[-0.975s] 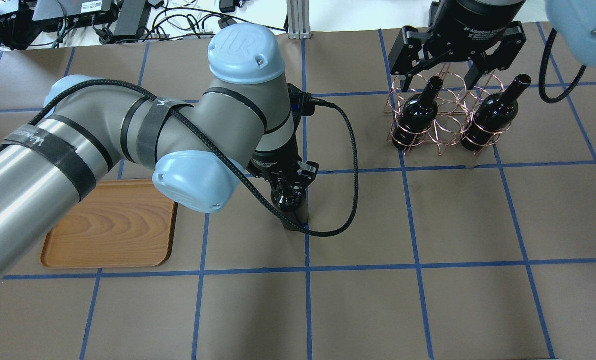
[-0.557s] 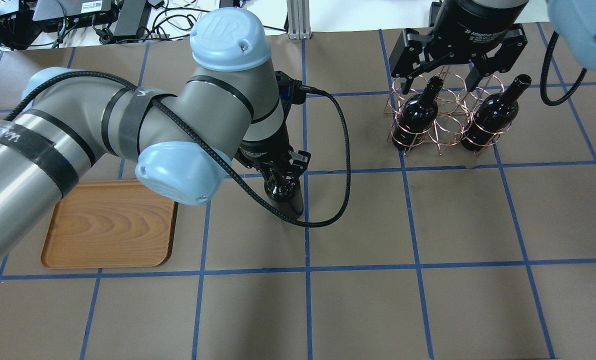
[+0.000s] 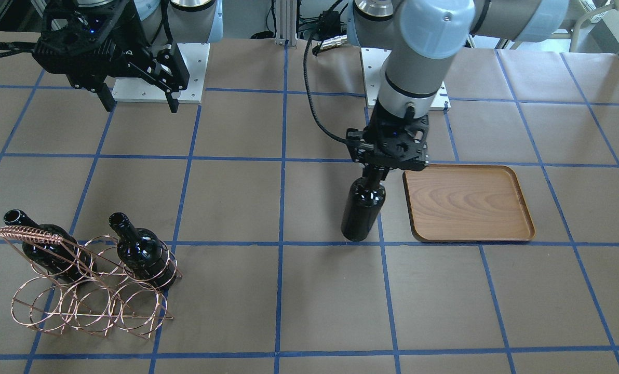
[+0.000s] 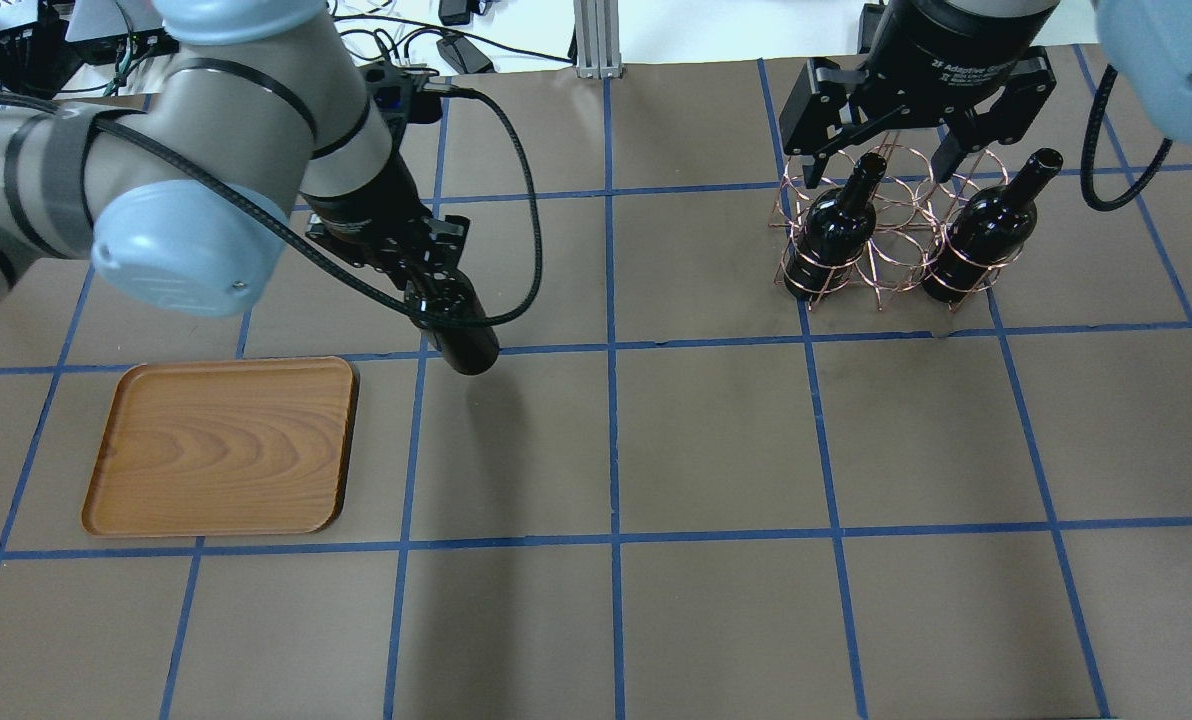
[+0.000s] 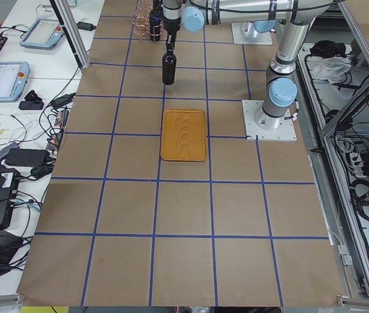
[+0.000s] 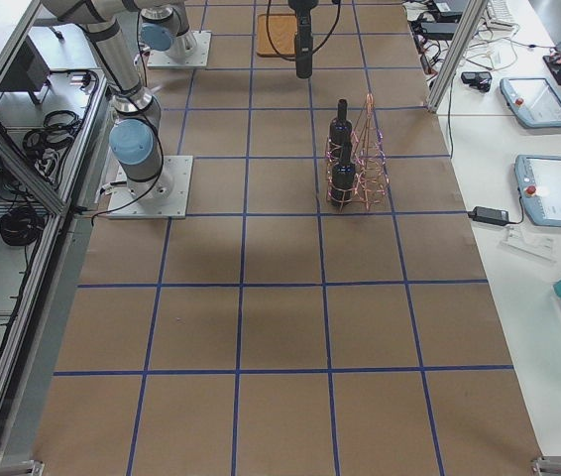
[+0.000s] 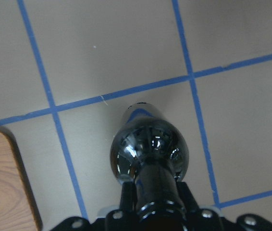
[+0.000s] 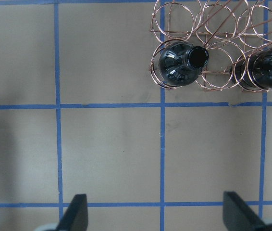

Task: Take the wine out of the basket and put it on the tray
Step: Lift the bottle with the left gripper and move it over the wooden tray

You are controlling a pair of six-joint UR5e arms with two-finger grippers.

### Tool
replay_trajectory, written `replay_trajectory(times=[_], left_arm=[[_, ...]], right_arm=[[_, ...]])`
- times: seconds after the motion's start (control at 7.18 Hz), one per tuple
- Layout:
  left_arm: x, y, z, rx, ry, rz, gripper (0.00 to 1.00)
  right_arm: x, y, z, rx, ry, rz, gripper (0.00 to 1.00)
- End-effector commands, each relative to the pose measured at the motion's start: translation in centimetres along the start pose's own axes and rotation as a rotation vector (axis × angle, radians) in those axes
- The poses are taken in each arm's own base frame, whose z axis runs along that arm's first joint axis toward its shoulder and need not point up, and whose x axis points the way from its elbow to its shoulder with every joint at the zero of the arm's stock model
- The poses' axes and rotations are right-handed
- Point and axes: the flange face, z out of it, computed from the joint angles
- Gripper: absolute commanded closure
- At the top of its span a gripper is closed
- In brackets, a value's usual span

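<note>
My left gripper (image 4: 434, 290) is shut on the neck of a near-black wine bottle (image 4: 464, 338) and holds it upright, just right of the wooden tray (image 4: 221, 445). In the front view the bottle (image 3: 362, 210) hangs beside the tray's (image 3: 468, 202) edge, under the gripper (image 3: 379, 169). The left wrist view shows the bottle (image 7: 150, 154) and a tray corner (image 7: 1, 187). The copper wire basket (image 4: 891, 240) holds two more bottles (image 4: 841, 225) (image 4: 981, 235). My right gripper (image 4: 906, 135) is open and empty above the basket.
The table is brown paper with a blue tape grid. The basket (image 3: 81, 296) stands at the robot's far right. Cables and electronics lie beyond the table's back edge. The left arm's black cable (image 4: 526, 240) loops near the bottle.
My left arm has carried the bottle to the left and slightly away from me, from the table's middle towards the tray. The right gripper and the basket have not moved.
</note>
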Motion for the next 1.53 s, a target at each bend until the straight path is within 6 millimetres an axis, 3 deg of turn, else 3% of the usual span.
replay_trajectory(times=[0.0,0.42,0.7,0.84,1.39], left_arm=[[-7.8,0.8,-1.1,-0.029,-0.017,-0.007,1.0],[-18.3,3.4,-1.0,-0.071,-0.037,0.099,1.0],[-24.4,6.3,0.9,-0.109,-0.008,0.06,1.0],[-26.4,7.0,1.0,-0.11,-0.003,0.048,1.0],[-27.0,8.3,1.7,-0.177,0.044,0.028,1.0]], right_arm=[[-0.1,0.0,0.0,-0.001,-0.002,0.004,0.0],[-0.1,0.0,0.0,-0.002,-0.007,0.005,0.0],[-0.1,0.0,0.0,-0.002,-0.007,0.005,0.0],[-0.1,0.0,0.0,0.001,-0.009,0.005,0.0],[-0.1,0.0,0.0,0.003,-0.01,0.005,0.0]])
